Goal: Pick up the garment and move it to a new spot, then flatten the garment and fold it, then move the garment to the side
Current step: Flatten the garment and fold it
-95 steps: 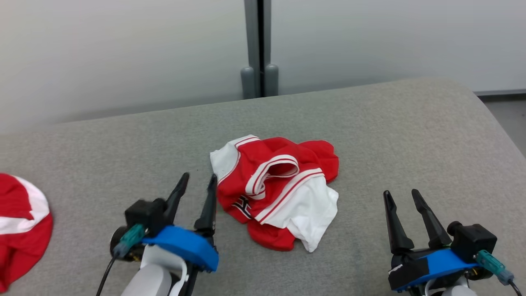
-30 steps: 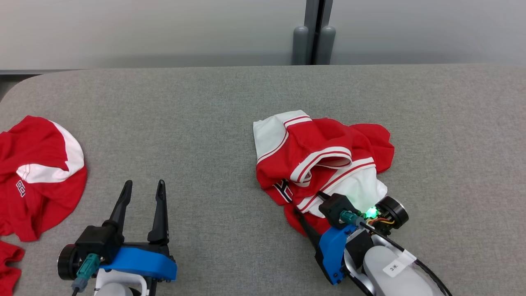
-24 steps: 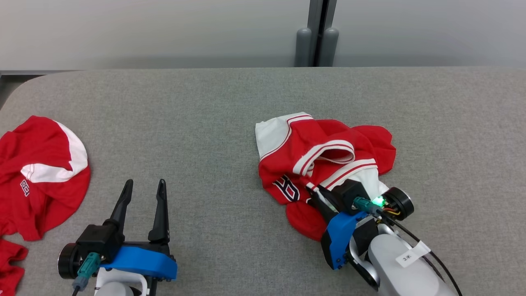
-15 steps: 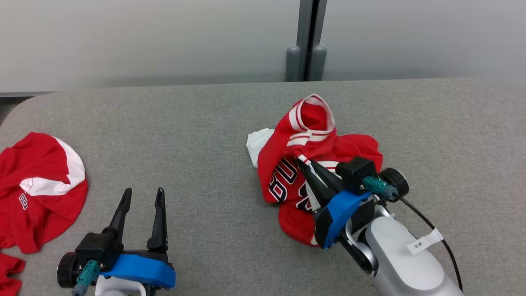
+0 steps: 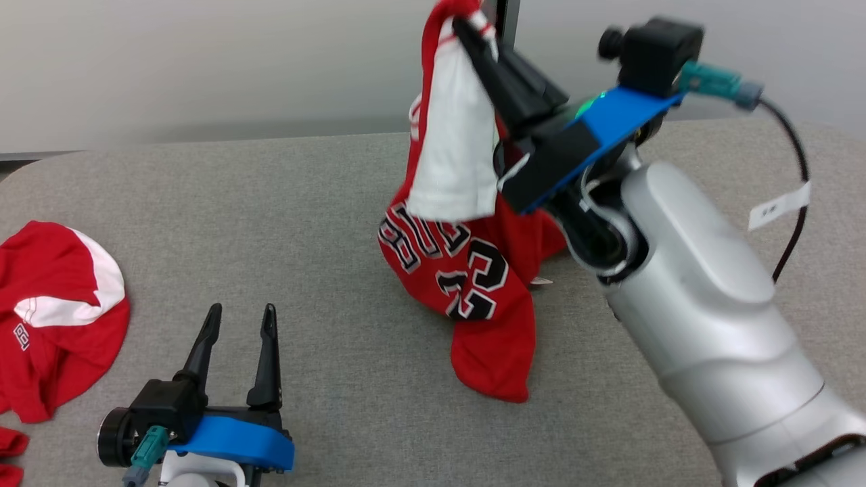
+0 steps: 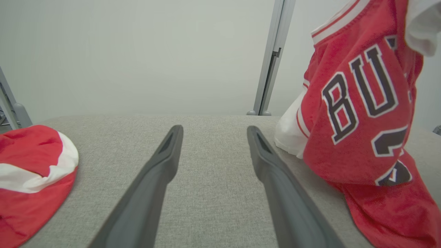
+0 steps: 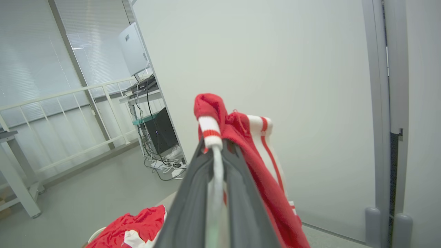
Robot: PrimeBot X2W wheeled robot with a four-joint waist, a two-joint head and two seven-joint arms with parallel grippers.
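Right gripper (image 5: pixel 468 28), jaws clamped on the striped trim of the red-and-white garment (image 5: pixel 473 284), holds it high above the middle of the grey table (image 5: pixel 284 203), with the garment's lower end resting on the table. Left gripper (image 5: pixel 241 316), fingers spread and empty, sits over the table's near left part. A second red garment (image 5: pixel 54 304) lies at the table's left edge.

Another red-and-white shirt (image 5: pixel 59 308) in a heap, left end of grey table (image 5: pixel 270 216).
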